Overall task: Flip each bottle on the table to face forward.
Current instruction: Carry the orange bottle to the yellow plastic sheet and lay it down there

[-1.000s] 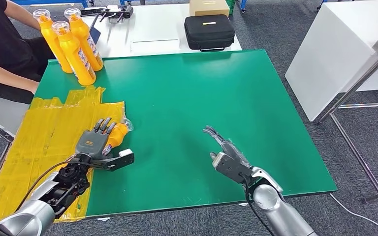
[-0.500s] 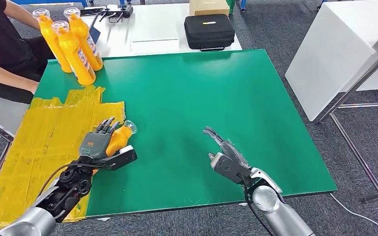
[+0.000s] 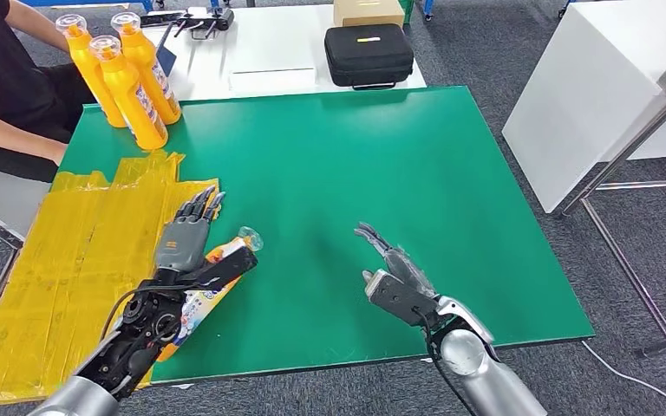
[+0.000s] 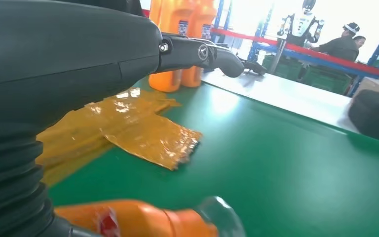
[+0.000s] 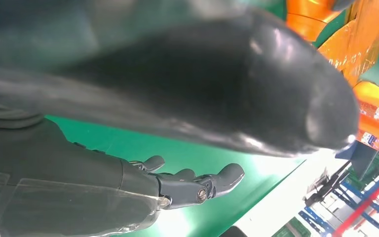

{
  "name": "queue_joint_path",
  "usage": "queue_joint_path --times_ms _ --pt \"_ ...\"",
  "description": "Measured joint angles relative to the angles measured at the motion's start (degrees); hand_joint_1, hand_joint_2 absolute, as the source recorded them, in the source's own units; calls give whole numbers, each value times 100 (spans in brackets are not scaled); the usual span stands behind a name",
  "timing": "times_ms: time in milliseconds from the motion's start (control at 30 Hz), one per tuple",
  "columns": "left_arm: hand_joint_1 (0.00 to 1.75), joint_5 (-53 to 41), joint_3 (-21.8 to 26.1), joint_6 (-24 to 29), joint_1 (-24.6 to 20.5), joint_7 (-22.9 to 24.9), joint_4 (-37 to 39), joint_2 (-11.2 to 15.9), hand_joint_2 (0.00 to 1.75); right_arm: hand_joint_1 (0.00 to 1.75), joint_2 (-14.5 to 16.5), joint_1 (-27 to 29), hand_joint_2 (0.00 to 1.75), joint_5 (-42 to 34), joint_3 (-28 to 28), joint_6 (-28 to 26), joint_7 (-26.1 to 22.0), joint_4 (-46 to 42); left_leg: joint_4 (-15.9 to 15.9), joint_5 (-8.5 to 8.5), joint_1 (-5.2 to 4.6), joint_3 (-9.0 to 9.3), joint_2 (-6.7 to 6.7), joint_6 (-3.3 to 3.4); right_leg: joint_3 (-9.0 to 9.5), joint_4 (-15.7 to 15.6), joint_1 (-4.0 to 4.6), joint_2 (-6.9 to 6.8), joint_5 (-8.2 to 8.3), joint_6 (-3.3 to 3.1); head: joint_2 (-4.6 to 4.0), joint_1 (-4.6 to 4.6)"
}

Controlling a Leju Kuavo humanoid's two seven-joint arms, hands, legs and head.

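Bottle (image 3: pixel 212 279) label half hidden under left robot hand (image 3: pixel 184 243).

Left hand (image 3: pixel 184 247) fingers extended forward (thumb crosswise); right hand (image 3: pixel 396 277) empty, fingers apart, palm inward.

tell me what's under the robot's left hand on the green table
An orange plastic bottle with a clear cap lies under the left hand, cap pointing toward the green table's middle. The hand and arm cover most of its body and label.
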Motion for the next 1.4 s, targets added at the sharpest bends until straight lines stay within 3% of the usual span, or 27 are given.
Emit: queue_joint_path --times_ms 167,300,400,533,667,900,1033,1133,1400 --pt "0 189 282 -377 264 -57 -433 -141 0 0 31 129 0 147 -85 1 -4 -103 0 -1 0 -2 0 0 -4 -1 0 0 0 0 0 -2" --pt "0 2501 902 -1646 720 -689 -1072 -369 0 0 96 259 0 327 -232 -396 -385 -288 0 -1 0 -6 3 0 -8 0 0 5 0 0 0 -1" --pt "0 4315 1364 -2565 1033 -846 -1759 -493 0 0 185 264 0 4 -412 -588 -719 -469 0 -1 0 -7 14 0 -13 0 0 17 0 0 0 -2" --pt "0 5571 1548 -3125 1218 -844 -2581 -571 0 0 295 88 0 -455 -582 -538 -946 -634 -1 -1 1 -8 13 0 -12 0 1 18 1 0 0 -1" --pt "0 5959 1544 -3145 1257 -889 -3149 -604 0 0 442 -204 0 -799 -601 -477 -964 -682 -1 1 1 -6 17 0 -11 0 1 19 3 2 0 -2" --pt "0 5867 1518 -3022 1230 -1021 -3586 -592 0 0 636 -562 0 -1004 -536 -524 -1043 -729 0 3 1 -7 13 1 -11 1 1 17 4 2 0 -1" --pt "0 5727 1368 -2687 886 -1050 -3514 -494 0 0 753 -869 0 -1220 -438 -638 -1098 -751 0 4 1 -9 13 1 -12 1 1 18 4 2 0 -1" --pt "0 5813 1099 -2359 353 -1036 -3220 -249 0 0 885 -1183 0 -1002 -280 -994 -1088 -737 0 10 3 -8 13 -2 -13 2 5 18 10 -5 0 -2" --pt "0 6815 149 -1784 -813 -1106 -2524 875 0 0 872 -1629 0 -1002 111 -1412 -1152 -530 0 22 14 -8 19 -16 -17 7 17 22 17 -16 0 -2"
